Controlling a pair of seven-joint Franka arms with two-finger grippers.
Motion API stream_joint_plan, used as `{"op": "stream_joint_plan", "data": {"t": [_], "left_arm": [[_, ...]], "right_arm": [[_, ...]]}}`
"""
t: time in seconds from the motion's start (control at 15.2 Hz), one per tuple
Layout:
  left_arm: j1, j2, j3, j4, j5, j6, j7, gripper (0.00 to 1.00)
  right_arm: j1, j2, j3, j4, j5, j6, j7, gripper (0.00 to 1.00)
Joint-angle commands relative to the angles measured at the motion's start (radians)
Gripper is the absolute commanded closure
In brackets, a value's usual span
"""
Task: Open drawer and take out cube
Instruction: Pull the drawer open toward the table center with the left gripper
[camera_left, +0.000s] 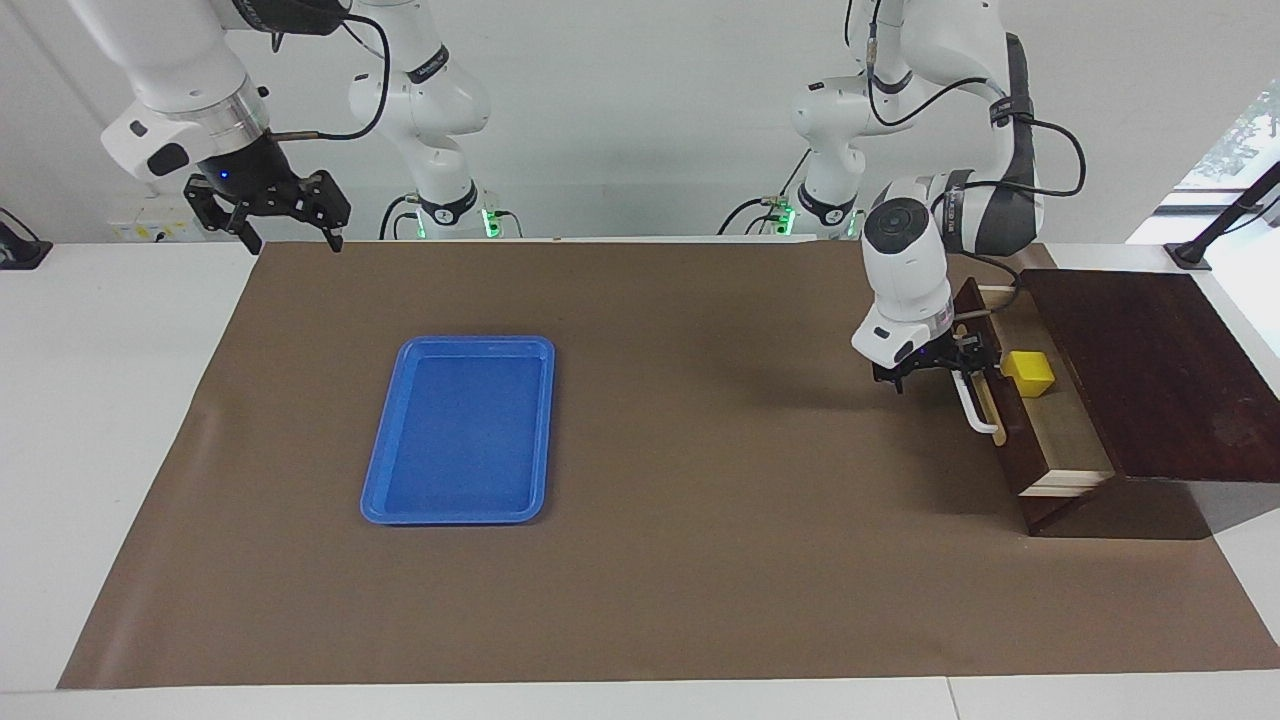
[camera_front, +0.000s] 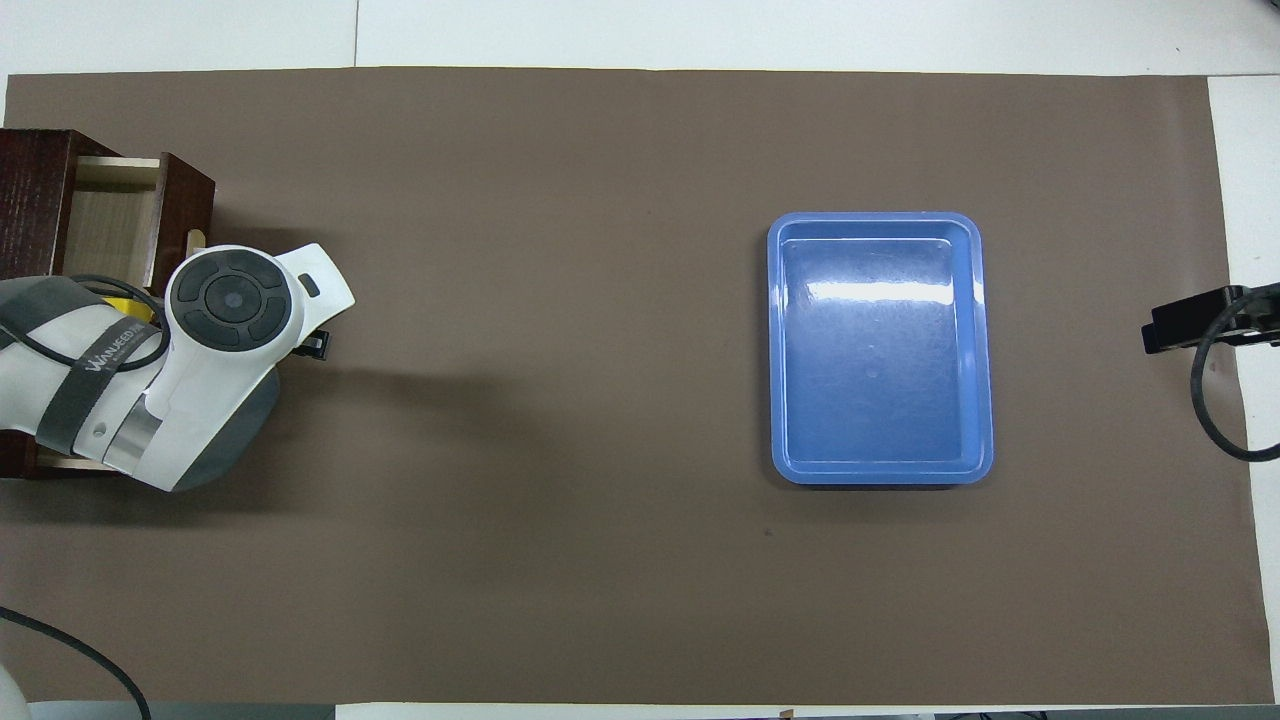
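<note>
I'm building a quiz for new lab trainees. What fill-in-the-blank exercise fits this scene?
1. The yellow cube lies inside the ____ drawer.
2. The left end effector is at the drawer's white ____.
3. The blue tray holds ____.
4. The right end effector waits in the air with its fingers ____.

Missing words: open; handle; nothing; open

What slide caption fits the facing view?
Left gripper at the handle of the open drawer, yellow cube inside.

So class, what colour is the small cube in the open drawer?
Bright yellow: the cube shows best in the facing view.
</note>
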Motion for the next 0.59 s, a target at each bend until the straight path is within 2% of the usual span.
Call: {"op": "stream_joint_plan", "data": {"t": [0.0, 0.53], "left_arm": [[-0.016, 0.007, -0.039, 0.011, -0.051, -0.03, -0.019, 0.0], [-0.016, 0.007, -0.058, 0.016, -0.051, -0.043, -0.041, 0.0]], "right_arm": [[-0.024, -0.002, 0.011, 0.002, 0.022, 0.006, -0.035, 0.0], [-0.024, -0.002, 0.011, 0.0, 0.022, 0.001, -0.034, 0.0]]}}
